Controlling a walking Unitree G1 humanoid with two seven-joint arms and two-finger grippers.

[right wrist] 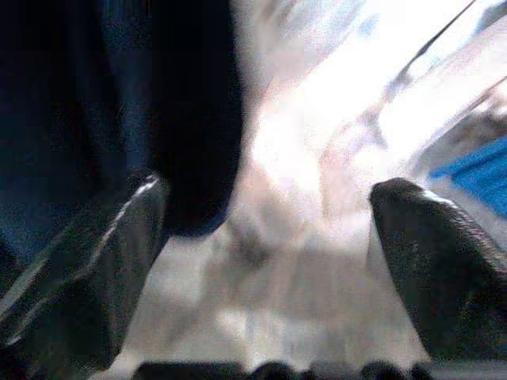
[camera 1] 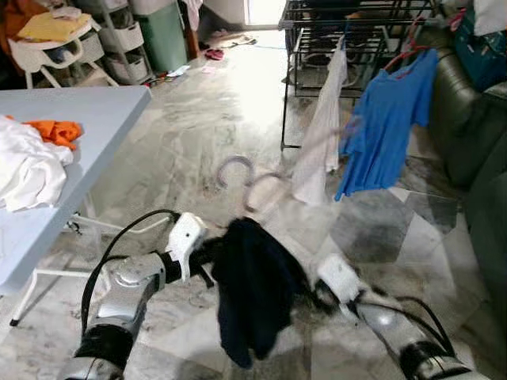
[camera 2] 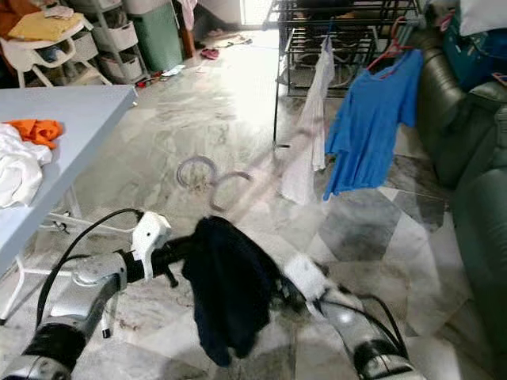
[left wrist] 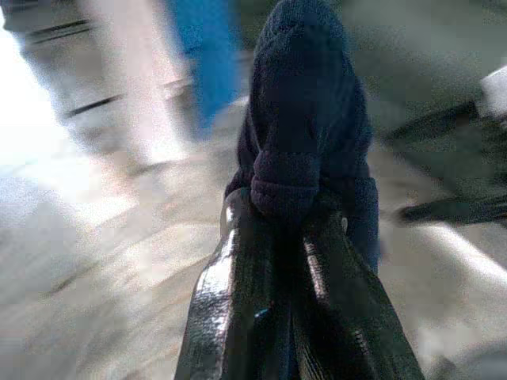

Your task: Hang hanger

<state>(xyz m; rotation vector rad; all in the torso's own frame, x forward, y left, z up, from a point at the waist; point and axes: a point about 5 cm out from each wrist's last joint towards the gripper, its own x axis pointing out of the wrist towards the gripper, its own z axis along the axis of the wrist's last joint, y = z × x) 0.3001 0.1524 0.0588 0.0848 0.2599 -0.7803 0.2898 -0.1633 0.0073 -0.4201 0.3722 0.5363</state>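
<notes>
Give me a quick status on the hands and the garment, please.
Left hand shut on dark garment. Right hand open beside it. Hanger hook blurred, short of drying rack. White cloth and blue shirt already hanging there.

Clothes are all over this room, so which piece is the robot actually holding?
The dark navy garment, pinched in the left claw. The blue T-shirt and white cloth hang on the drying rack.

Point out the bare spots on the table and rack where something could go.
Table: bare from the orange cloth to the far edge; near end crowded by the white cloth. Rack: bar free left of the white garment; right holds the blue shirt.
</notes>
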